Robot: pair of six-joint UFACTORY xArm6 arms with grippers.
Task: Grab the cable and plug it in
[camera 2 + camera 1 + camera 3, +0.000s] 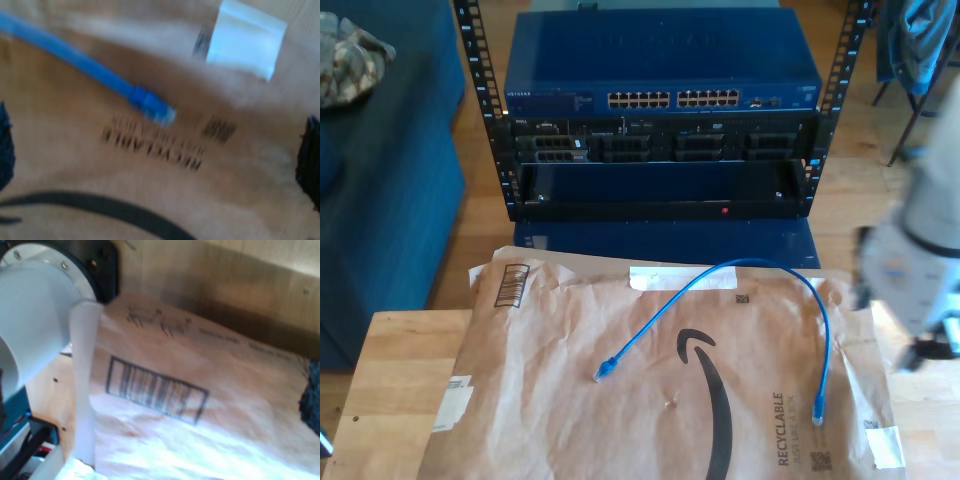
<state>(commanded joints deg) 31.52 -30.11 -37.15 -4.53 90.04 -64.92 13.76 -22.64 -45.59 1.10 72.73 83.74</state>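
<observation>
The thin blue cable [825, 340] lies in an arc on a brown paper mailer [650, 420]. One plug [603, 373] rests near the mailer's middle. The other plug [817, 415] lies by the "RECYCLABLE" print towards the exterior view's right. The second wrist view shows that cable end [75, 57] and its plug [159, 112] beside the same print. My second gripper [157, 150] is open above it, with dark fingers [309, 165] at both edges and nothing held. My first gripper [160, 397] is open over the mailer's barcode [155, 390], away from the cable.
A rack behind the table holds a blue network switch [665, 75] with rows of ports [670, 99] and darker units below. A blurred white arm [915, 250] stands at the exterior view's right edge. A white arm link [35, 315] shows in the first wrist view. The wooden table [400, 370] shows beside the mailer.
</observation>
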